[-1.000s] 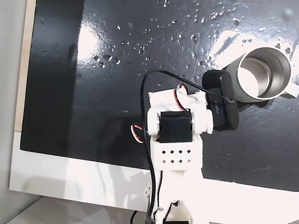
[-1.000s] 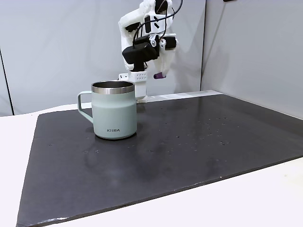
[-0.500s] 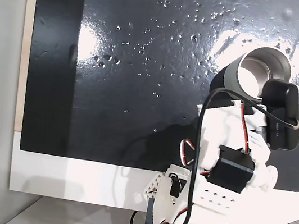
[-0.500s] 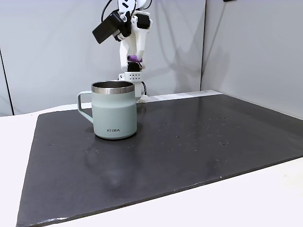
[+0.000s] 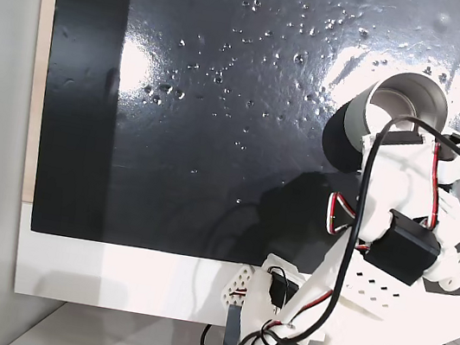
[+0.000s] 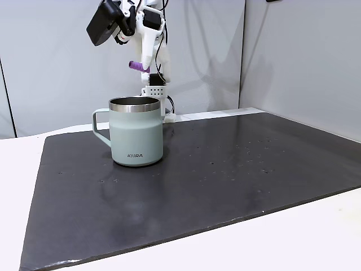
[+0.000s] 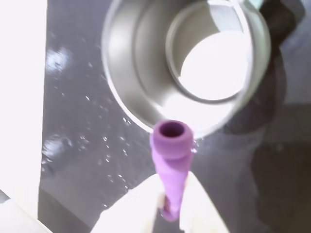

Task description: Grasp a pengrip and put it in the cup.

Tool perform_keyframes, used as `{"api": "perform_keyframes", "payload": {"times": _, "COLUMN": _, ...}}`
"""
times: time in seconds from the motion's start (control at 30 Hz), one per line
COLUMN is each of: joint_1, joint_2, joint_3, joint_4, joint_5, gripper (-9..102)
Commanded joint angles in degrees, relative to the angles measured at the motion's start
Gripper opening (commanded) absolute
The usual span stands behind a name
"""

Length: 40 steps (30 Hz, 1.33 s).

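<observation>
jaws clamped on the pengrip (image 7: 171,165), held above the cup (image 6: 136,132).

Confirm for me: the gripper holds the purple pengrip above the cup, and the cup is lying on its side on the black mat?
Not quite. The cup stands upright on the mat, as a fixed view shows. The gripper does hold the pengrip above it.

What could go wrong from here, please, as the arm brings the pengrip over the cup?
1. In the wrist view the pengrip's tip sits over the cup's near rim, not its middle; released now, it may strike the rim and bounce onto the mat.
2. The hand holds the pengrip only by one end, so it may tilt or slip.
3. Lowering off-centre, the hand could knock the cup.
</observation>
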Motion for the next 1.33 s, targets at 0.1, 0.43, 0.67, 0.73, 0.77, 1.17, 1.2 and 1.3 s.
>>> {"api": "perform_keyframes", "payload": {"times": 0.1, "joint_1": 0.7, "joint_2": -0.5, "joint_3": -3.3, "joint_4": -5.3, "joint_5": -1.4, "gripper": 0}}
{"api": "perform_keyframes", "payload": {"times": 0.43, "joint_1": 1.5, "joint_2": 0.8, "joint_3": -0.9, "joint_4": -5.4, "joint_5": -5.0, "gripper": 13}}
{"api": "perform_keyframes", "payload": {"times": 0.67, "joint_1": 1.9, "joint_2": 2.2, "joint_3": 0.6, "joint_4": -5.4, "joint_5": -5.7, "gripper": 31}}
{"api": "perform_keyframes", "payload": {"times": 0.73, "joint_1": 2.1, "joint_2": 2.2, "joint_3": 0.6, "joint_4": -5.4, "joint_5": -5.8, "gripper": 31}}
{"api": "perform_keyframes", "payload": {"times": 0.77, "joint_1": 2.1, "joint_2": 2.2, "joint_3": 0.6, "joint_4": -5.4, "joint_5": -5.9, "gripper": 31}}
{"api": "perform_keyframes", "payload": {"times": 1.17, "joint_1": 3.4, "joint_2": 2.5, "joint_3": 0.9, "joint_4": -5.4, "joint_5": -7.4, "gripper": 31}}
{"api": "perform_keyframes", "payload": {"times": 1.2, "joint_1": 3.4, "joint_2": 2.6, "joint_3": 0.8, "joint_4": -5.4, "joint_5": -7.4, "gripper": 31}}
{"api": "perform_keyframes", "payload": {"times": 1.3, "joint_1": 3.4, "joint_2": 3.2, "joint_3": 0.7, "joint_4": -5.4, "joint_5": -7.6, "gripper": 30}}
